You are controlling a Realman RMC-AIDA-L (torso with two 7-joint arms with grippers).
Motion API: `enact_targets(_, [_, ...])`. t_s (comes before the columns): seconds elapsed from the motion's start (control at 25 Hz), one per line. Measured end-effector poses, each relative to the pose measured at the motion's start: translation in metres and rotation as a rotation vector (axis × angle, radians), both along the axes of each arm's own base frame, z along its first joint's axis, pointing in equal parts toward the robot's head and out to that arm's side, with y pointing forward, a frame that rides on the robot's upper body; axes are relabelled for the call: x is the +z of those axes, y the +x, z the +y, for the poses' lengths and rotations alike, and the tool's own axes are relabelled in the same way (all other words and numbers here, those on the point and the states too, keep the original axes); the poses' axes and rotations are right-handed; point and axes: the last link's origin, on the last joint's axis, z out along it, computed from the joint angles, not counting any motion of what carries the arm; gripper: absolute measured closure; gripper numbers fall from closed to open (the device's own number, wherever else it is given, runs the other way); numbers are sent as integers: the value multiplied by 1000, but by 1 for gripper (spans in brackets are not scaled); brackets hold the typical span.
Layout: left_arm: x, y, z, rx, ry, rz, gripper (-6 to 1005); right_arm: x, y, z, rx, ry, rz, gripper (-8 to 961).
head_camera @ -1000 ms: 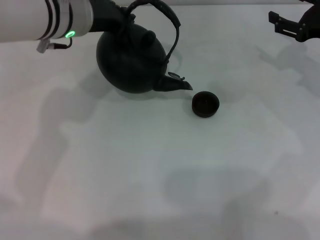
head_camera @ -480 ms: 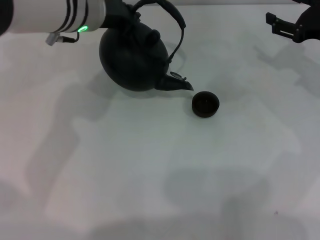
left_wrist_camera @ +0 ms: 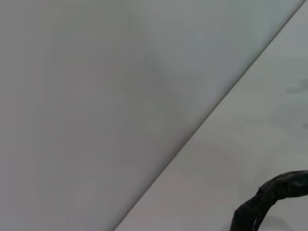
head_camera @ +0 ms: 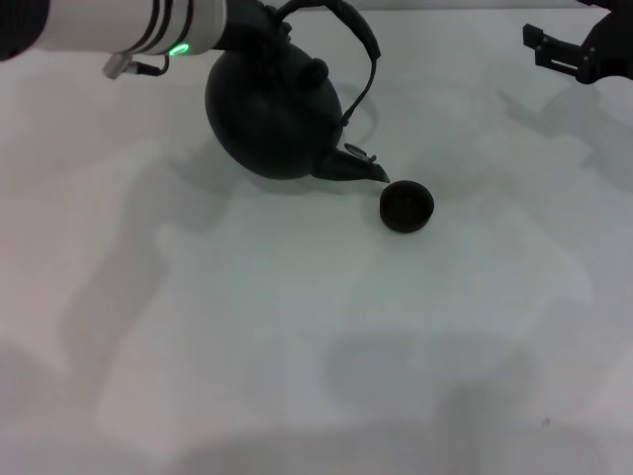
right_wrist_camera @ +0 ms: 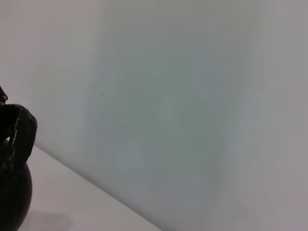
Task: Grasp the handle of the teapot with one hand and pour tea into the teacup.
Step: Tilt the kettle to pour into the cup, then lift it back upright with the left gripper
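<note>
The black round teapot [head_camera: 272, 114] hangs tilted at the back of the table, its short spout [head_camera: 356, 166] pointing down toward the teacup [head_camera: 406, 206] and ending just at its near rim. The small dark teacup stands on the table to the right of the spout. My left gripper [head_camera: 252, 25], on the arm with the green light, is shut on the left part of the arched handle [head_camera: 361, 35]. A piece of the wrapped handle [left_wrist_camera: 269, 197] shows in the left wrist view. The teapot's edge [right_wrist_camera: 12, 192] shows in the right wrist view.
My right gripper [head_camera: 566, 54] is parked high at the back right, away from the teapot and cup. The white table [head_camera: 297, 346] stretches in front of the cup, with a wall behind it.
My left arm has carried the teapot to the right. The spout tip now reaches the teacup's edge. The cup and the right arm have stayed put.
</note>
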Motion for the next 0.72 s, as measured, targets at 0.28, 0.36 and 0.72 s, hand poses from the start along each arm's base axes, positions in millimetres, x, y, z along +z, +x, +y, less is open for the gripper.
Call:
enact_targets(0.28, [0,5,2,-12,-8,36,873,0,0,1,0,1,-1,93])
enact_targets(0.36, [-1,7,3,-16,-12,42,873,0,-1,1,2,1,-1,93])
enact_targets(0.72, [-3,16,5,-41,-19,64,874,-1,-2,2,5,-2,-2,93])
